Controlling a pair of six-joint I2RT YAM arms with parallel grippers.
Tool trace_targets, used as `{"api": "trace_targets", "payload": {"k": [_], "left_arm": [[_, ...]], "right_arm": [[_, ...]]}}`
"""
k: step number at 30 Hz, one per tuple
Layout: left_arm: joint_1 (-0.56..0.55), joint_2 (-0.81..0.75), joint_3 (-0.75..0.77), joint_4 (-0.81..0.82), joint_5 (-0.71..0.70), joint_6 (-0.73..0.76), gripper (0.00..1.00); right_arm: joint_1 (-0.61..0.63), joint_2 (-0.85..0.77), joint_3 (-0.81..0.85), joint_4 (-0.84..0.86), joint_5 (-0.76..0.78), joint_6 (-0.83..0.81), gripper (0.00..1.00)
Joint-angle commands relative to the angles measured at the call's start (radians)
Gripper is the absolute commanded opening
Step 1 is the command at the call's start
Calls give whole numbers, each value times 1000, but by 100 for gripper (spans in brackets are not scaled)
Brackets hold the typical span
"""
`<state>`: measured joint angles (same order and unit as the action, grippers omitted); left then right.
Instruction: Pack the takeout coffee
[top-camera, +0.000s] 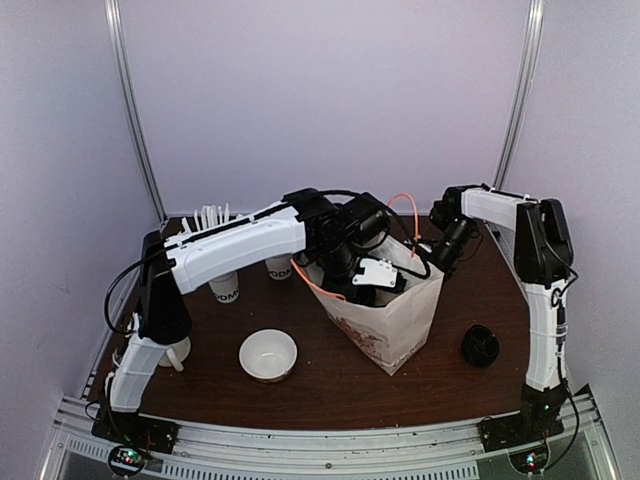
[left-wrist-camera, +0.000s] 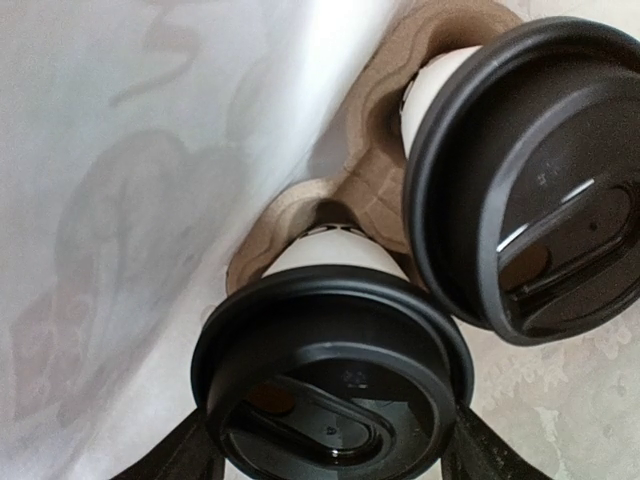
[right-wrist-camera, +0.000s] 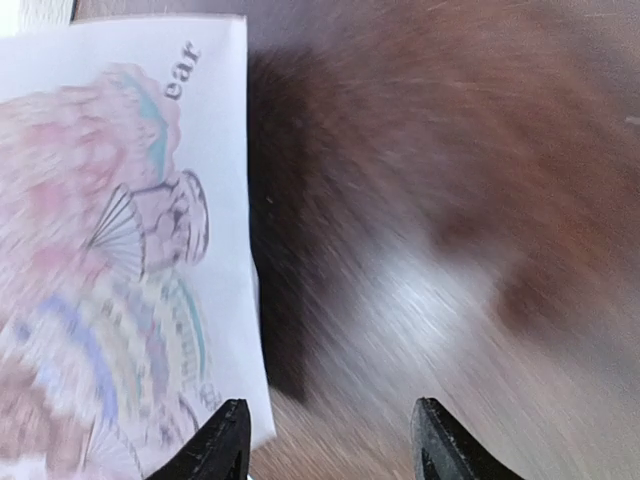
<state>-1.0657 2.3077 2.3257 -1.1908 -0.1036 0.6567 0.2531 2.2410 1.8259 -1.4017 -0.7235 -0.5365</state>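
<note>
Where the top view looks down, the left arm (top-camera: 240, 245) reaches into the open bag (top-camera: 400, 320) in the middle of the table (top-camera: 330, 390), and the right arm (top-camera: 520, 230) hangs by the bag's far right edge. Left wrist: the near cup (left-wrist-camera: 330, 255) and far cup (left-wrist-camera: 435, 85) stand lidded in a carrier (left-wrist-camera: 372, 190) inside the bag. The left gripper (left-wrist-camera: 330, 455) straddles the near cup, whose lid (left-wrist-camera: 330, 400) hides whether the fingers (left-wrist-camera: 185, 455) press it. Right wrist, blurred: the right gripper (right-wrist-camera: 330, 440) gapes, nothing between, over the table beside the bag.
</note>
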Motion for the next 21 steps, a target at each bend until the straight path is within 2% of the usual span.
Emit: {"api": "trace_targets", "payload": {"k": [1, 6, 14, 21], "left_arm": [[14, 46, 14, 17, 86, -12, 48], [24, 89, 26, 15, 136, 0, 47], [43, 168, 99, 15, 198, 22, 47], [38, 201, 95, 12, 156, 38, 47]], "right_arm": [[-45, -135, 46, -86, 88, -39, 59], [-86, -238, 64, -128, 117, -62, 62], [-101, -357, 69, -130, 79, -71, 64], [-101, -392, 56, -133, 51, -73, 64]]}}
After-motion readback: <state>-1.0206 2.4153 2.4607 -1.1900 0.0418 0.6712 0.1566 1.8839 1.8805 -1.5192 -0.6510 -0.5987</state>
